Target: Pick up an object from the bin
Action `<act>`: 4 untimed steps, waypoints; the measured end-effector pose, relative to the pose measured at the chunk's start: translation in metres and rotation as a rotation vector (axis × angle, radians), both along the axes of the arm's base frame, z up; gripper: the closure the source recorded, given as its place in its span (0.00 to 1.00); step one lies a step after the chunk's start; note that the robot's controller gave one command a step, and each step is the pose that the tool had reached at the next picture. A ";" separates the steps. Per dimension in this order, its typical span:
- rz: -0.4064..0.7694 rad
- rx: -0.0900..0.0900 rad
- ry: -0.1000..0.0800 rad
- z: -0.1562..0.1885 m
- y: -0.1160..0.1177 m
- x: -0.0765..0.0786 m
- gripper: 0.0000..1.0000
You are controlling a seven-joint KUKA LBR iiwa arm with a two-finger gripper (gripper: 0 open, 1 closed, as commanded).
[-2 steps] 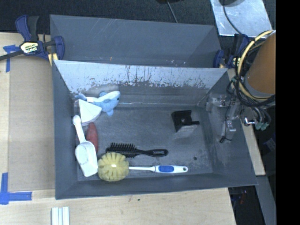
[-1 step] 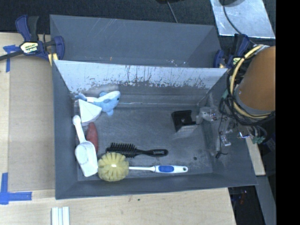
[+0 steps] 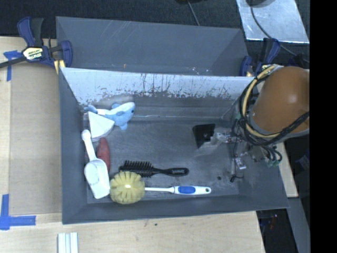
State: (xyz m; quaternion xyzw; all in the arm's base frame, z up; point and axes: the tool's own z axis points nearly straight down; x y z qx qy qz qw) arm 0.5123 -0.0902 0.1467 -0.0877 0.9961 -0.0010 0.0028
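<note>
Seemingly over bare floor, the jaws sit low in the right half of the grey bin, at the end of the arm, which comes in from the right under its orange cover and looped cables. Whether the jaws are open or closed cannot be told from this angle. Nothing shows between them, and no loose thing touches them.

Five things lie in the bin, one of each kind, mostly in the left half and apart from the jaws. A black hairbrush lies flat with its handle pointing right; that handle tip is the nearest thing to the jaws. Just below it lies a dish brush with a round yellow head and a white handle with a blue grip, also pointing right. A white scoop lies along the left wall, its bowl touching the yellow head. Beside the scoop is a reddish-brown oblong thing. A blue-and-white soft toy rests in the far left corner.
</note>
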 end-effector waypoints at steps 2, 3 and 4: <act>-0.014 0.000 -0.004 -0.057 0.058 0.001 0.00; 0.062 -0.007 -0.016 -0.075 0.082 -0.001 0.00; 0.026 -0.002 -0.013 -0.074 0.157 0.036 1.00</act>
